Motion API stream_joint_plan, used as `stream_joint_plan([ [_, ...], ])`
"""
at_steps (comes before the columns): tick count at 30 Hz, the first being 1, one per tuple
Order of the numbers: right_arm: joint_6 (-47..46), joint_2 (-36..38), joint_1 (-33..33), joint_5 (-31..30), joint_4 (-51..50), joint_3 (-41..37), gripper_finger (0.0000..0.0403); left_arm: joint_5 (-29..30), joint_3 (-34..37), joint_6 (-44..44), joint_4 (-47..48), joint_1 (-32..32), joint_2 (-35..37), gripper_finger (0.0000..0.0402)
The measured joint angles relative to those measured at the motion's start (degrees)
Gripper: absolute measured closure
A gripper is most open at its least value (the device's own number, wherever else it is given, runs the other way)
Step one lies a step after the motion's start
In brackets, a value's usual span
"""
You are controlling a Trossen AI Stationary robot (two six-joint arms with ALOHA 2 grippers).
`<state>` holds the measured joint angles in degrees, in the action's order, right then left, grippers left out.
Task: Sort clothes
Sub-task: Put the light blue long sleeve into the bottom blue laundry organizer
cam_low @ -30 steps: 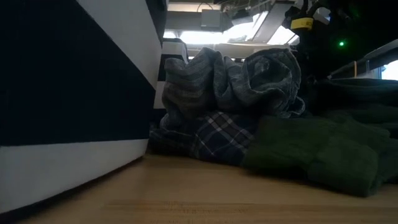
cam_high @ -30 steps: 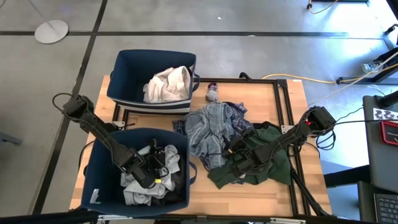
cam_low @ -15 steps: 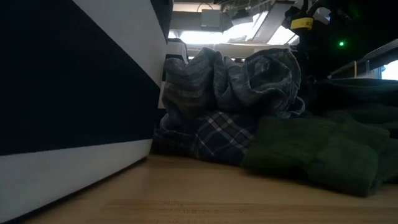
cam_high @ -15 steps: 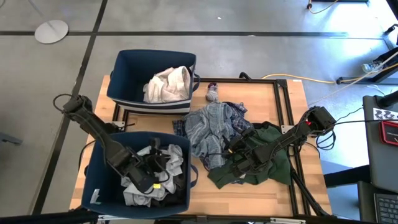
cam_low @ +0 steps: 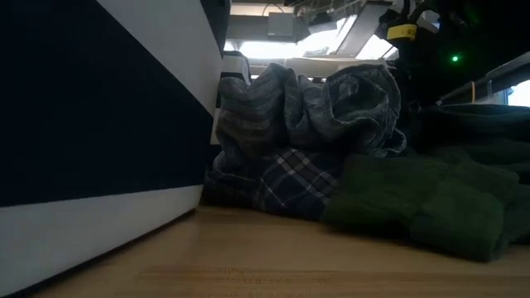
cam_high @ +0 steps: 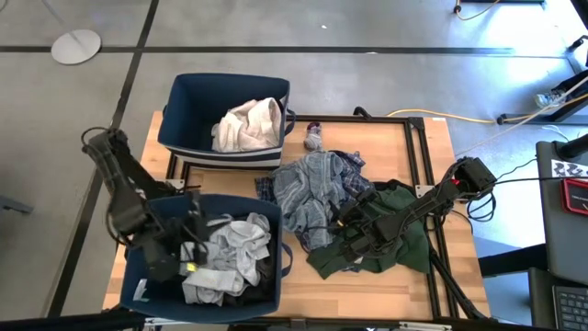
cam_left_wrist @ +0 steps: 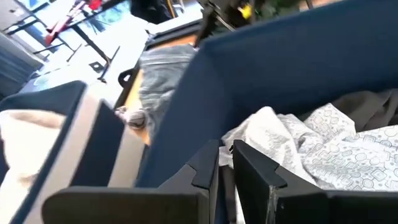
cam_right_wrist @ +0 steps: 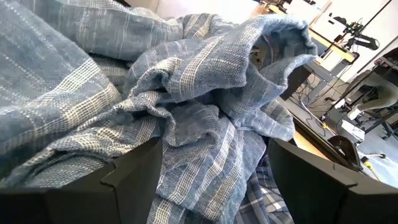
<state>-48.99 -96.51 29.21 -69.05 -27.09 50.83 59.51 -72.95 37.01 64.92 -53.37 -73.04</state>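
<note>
While most of the clothes lie heaped at the table's centre, some already sit in the two navy bins. The grey-blue striped shirt (cam_high: 315, 191) is bunched mid-table, with the blue plaid garment (cam_low: 286, 184) underneath it and the dark green garment (cam_high: 381, 241) touching it at about four o'clock. The small grey-purple sock (cam_high: 313, 139) lies alone at twelve o'clock from the shirt, just beside the far bin (cam_high: 184, 110), which holds the white/cream garment (cam_high: 248, 124). The near bin (cam_high: 147, 276), at about eight o'clock from the shirt, holds a pale grey patterned garment (cam_high: 230, 262) over a dark grey one (cam_high: 262, 276).

The left gripper (cam_high: 180, 260) hangs over the near bin's nine o'clock side; its fingers (cam_left_wrist: 255, 177) stand nearly together with only a thin slit between them, and nothing is pinched there, the pale garment lying just beyond the tips.

The right gripper (cam_high: 351, 223) rests low where the striped shirt meets the green garment, its fingers (cam_right_wrist: 134, 171) spread wide with shirt folds lying between them, not clamped on the cloth.

The wooden table (cam_high: 427, 147) carries a black frame (cam_high: 418, 138) along its three o'clock side.
</note>
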Motion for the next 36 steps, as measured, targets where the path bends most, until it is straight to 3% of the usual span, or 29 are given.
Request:
stream_joint_plan([
  [6,-0.2,0.0,0.0,2.1,0.4,0.0,0.0111,5.0,0.0,8.6,5.4,-4.2,2.7,0.0361],
  [16,2.9,2.6,1.7,2.9,-7.6,5.3,0.0111,5.6,0.3,10.6,5.1,-5.5,2.7,0.0361],
  [20,11.2,5.8,1.9,5.1,-9.5,8.9,0.0111,5.5,0.3,10.2,5.1,-5.5,2.7,0.0361],
  [25,22.4,10.4,1.9,13.8,-9.4,11.7,0.0111,5.5,0.3,10.7,5.1,-5.5,2.7,0.0361],
  [28,25.3,13.7,1.8,17.7,-10.8,11.8,0.0111,5.4,0.3,10.6,5.1,-5.5,2.7,0.0361],
  [36,22.2,22.1,-3.4,16.6,-8.3,5.4,0.0111,5.3,0.4,9.5,5.1,-5.5,2.7,0.0361],
])
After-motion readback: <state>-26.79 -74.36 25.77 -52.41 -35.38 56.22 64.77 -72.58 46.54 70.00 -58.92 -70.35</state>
